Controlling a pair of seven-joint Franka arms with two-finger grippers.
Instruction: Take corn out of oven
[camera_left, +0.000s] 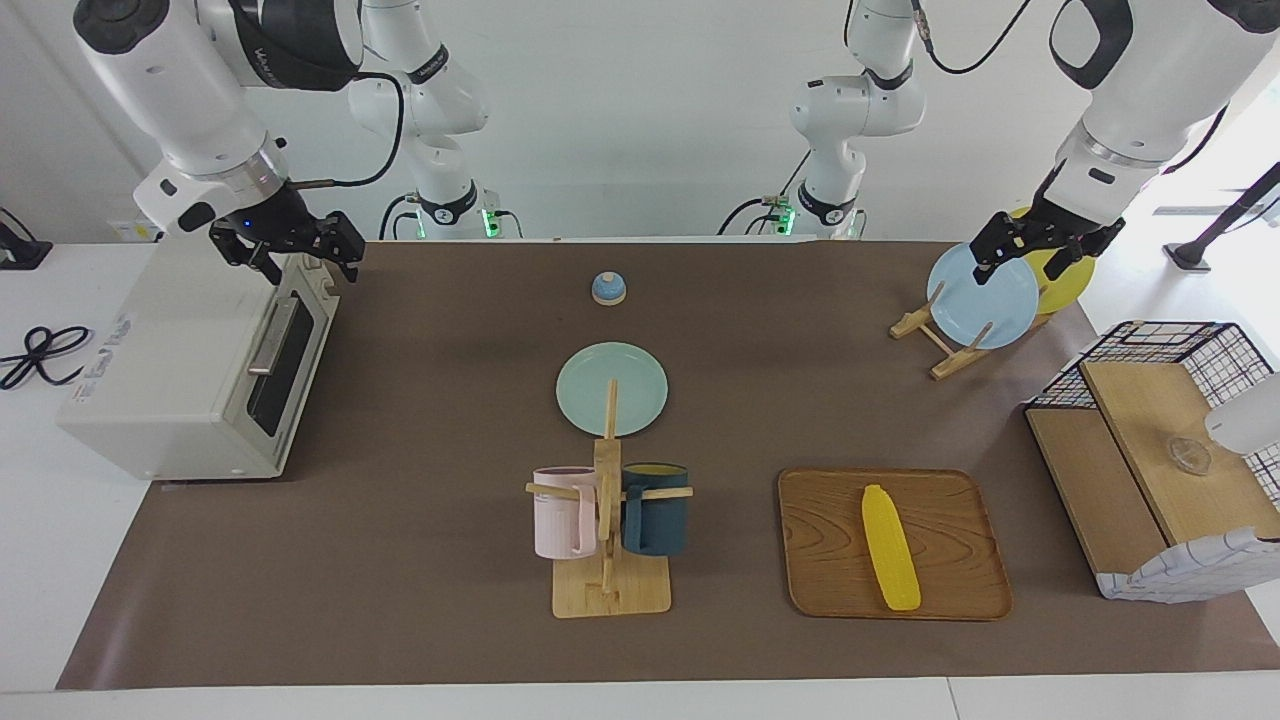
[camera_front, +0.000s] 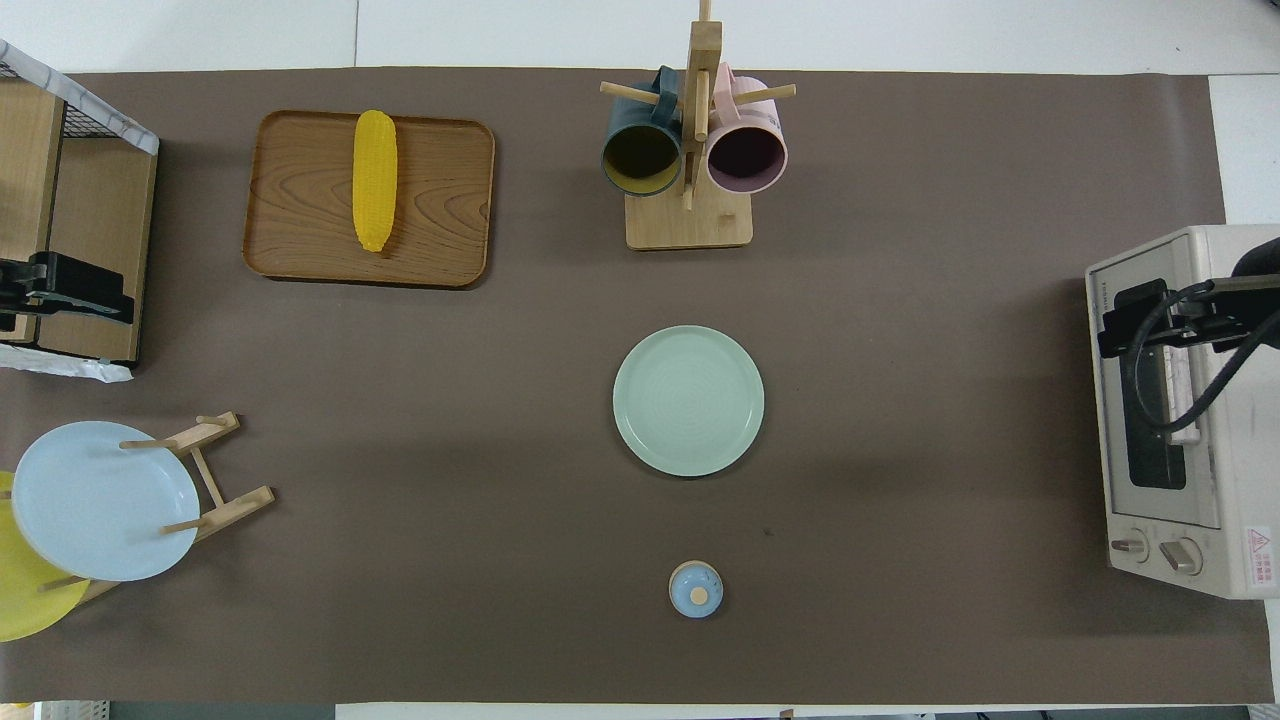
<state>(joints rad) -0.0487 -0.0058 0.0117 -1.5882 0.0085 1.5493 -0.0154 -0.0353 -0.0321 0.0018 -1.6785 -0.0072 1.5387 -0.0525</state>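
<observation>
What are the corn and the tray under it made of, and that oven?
The corn looks like moulded plastic: uniform bright yellow, even ribs, slight sheen. The tray appears to be wood, with clear grain swirls and a matte brown finish. The oven seems to be off-white painted metal with a dark glass door.

The corn (camera_front: 375, 180) lies crosswise on a wooden tray (camera_front: 440, 210) in the upper left of the frame — clear of the oven (camera_front: 1205, 520), which sits at the right edge with its dark door shut. The right end effector (camera_front: 1135, 320) hangs over the oven's top corner. A green plate (camera_front: 688, 400) rests mid-frame on the brown-covered bench (camera_front: 950, 420), with a mug rack (camera_front: 690, 215) above it. The left end effector (camera_front: 70, 290) shows at the left edge — over a wire basket (camera_front: 90, 120).
</observation>
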